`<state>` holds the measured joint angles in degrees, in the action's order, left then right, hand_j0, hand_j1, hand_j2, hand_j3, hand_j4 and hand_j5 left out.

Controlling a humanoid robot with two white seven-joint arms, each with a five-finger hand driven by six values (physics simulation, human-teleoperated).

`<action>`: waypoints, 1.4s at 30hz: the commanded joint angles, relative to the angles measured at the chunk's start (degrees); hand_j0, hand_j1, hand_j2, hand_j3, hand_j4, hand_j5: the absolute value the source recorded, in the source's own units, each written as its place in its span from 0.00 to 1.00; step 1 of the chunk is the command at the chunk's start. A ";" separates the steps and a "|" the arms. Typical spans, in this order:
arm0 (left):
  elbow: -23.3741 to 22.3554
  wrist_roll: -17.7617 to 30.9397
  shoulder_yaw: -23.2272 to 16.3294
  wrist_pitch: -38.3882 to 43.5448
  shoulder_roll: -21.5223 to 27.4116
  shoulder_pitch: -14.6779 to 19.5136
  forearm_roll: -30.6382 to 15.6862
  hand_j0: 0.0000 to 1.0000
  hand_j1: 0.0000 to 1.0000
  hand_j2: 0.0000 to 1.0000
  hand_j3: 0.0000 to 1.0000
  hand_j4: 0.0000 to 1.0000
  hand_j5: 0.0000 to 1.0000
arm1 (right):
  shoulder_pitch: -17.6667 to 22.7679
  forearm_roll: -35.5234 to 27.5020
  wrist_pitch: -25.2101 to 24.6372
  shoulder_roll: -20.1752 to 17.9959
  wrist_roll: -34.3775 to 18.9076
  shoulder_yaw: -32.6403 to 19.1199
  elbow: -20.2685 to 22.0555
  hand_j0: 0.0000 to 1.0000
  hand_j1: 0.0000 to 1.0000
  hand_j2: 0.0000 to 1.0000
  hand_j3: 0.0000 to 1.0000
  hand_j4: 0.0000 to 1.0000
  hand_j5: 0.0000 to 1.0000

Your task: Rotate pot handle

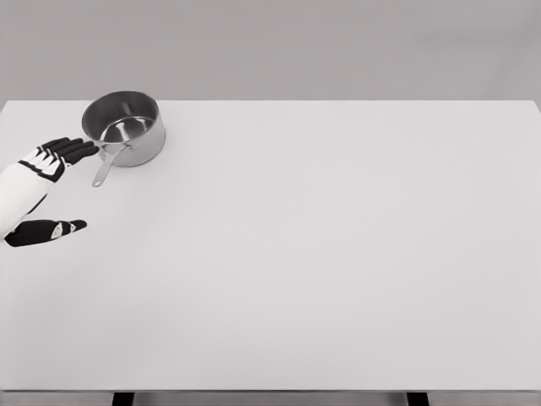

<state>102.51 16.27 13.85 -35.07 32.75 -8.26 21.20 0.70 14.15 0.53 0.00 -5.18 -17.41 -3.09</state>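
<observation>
Reaching in at the upper left of the frame, the left hand (52, 182), fingers spread and empty, nears the pot (124, 127) handle (105, 167); next comes pushing it sideways.

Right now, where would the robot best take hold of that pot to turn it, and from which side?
Probably by the handle, near its free end. It juts from the pot toward the table's near-left, clear of the round steel wall, giving good leverage. The left hand, fingers open, already sits just left of it, so coming in from the left looks simplest.
</observation>
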 commanded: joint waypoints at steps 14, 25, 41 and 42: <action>0.67 18.73 -3.74 0.07 -0.15 5.27 -20.04 1.00 1.00 1.00 1.00 1.00 1.00 | 0.00 0.00 0.00 0.00 -0.01 0.00 0.02 1.00 1.00 1.00 1.00 1.00 1.00; 0.67 18.73 -30.46 20.91 6.45 26.28 -34.82 1.00 1.00 1.00 1.00 1.00 1.00 | 0.00 0.00 0.00 0.00 -0.01 0.00 -0.07 1.00 1.00 1.00 1.00 1.00 1.00; 0.67 18.73 -42.24 50.54 14.27 36.30 -46.86 1.00 1.00 1.00 1.00 1.00 1.00 | 0.00 0.00 0.00 0.00 -0.01 0.00 0.02 1.00 1.00 1.00 1.00 1.00 1.00; 0.67 18.73 -42.24 50.89 14.27 36.30 -46.86 1.00 1.00 1.00 1.00 1.00 1.00 | 0.00 0.00 0.00 0.00 -0.01 0.00 0.02 1.00 1.00 1.00 1.00 1.00 1.00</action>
<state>103.15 35.01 -27.51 14.84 46.32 28.04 -24.10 0.70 14.15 0.53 0.00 -5.18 -17.41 -3.10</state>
